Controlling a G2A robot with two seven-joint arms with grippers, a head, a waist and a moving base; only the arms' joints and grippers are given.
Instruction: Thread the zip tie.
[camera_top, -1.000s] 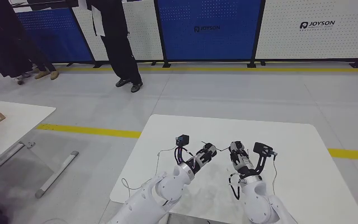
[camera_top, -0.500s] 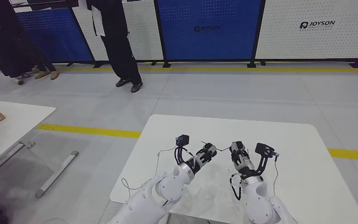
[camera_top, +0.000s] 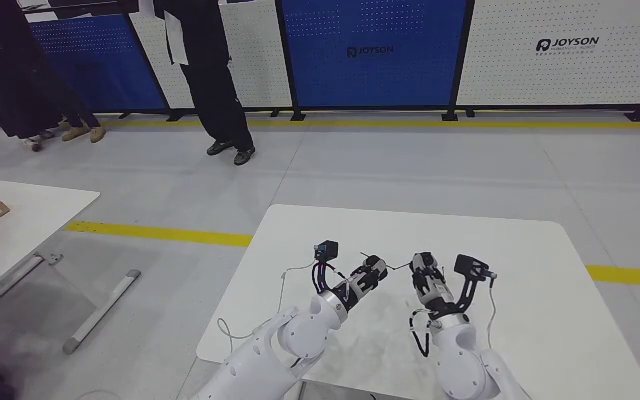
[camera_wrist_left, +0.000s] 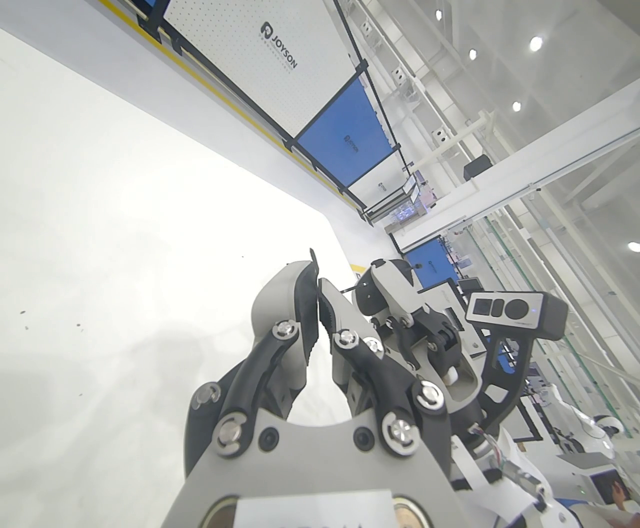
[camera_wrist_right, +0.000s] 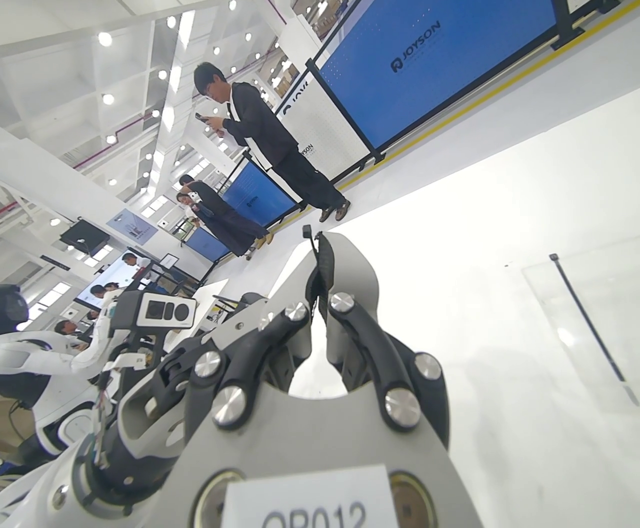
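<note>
Hovering over the white surface (camera_top: 500, 260), the left end effector (camera_top: 372, 266) and the right end effector (camera_top: 420, 263) face each other, close but apart. The right one's fingers are pressed together on the zip tie (camera_wrist_right: 306, 231), whose head pokes past their tips. The left one's fingers are also clamped together, on a thin black strip of the tie that sticks out beyond them. A second tie (camera_wrist_right: 585, 315) lies flat on a clear sheet (camera_wrist_right: 615, 280) on the surface near the right arm. Against a second ago almost nothing differs: the right wrist edged slightly sideways and came back.
</note>
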